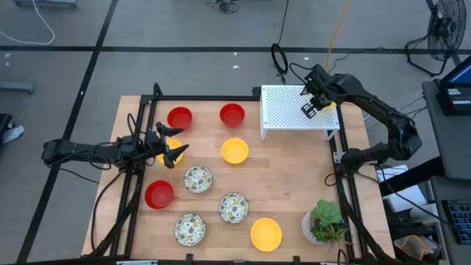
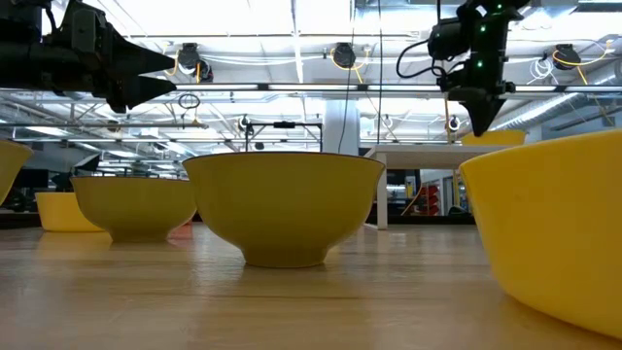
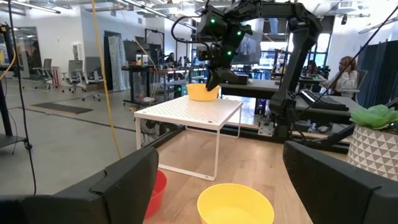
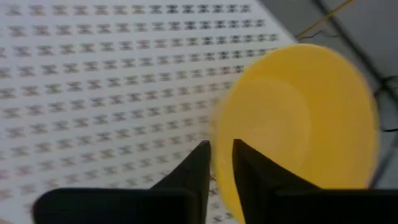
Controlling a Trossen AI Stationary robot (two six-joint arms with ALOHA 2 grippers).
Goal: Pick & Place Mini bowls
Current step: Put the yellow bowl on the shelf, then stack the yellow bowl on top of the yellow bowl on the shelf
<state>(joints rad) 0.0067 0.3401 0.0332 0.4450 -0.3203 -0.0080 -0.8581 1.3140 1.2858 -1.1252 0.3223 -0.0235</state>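
Right under my right pincer [image 4: 222,163], fingers nearly pressed together astride its rim, sat a yellow mini bowl [image 4: 298,124] on the white rack [image 1: 294,110], upper right. It looked light, stiff and slick; the thin rim seemed the best hold

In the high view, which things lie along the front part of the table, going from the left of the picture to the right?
Red bowl → speckled bowl → speckled bowl → yellow bowl → potted plant.
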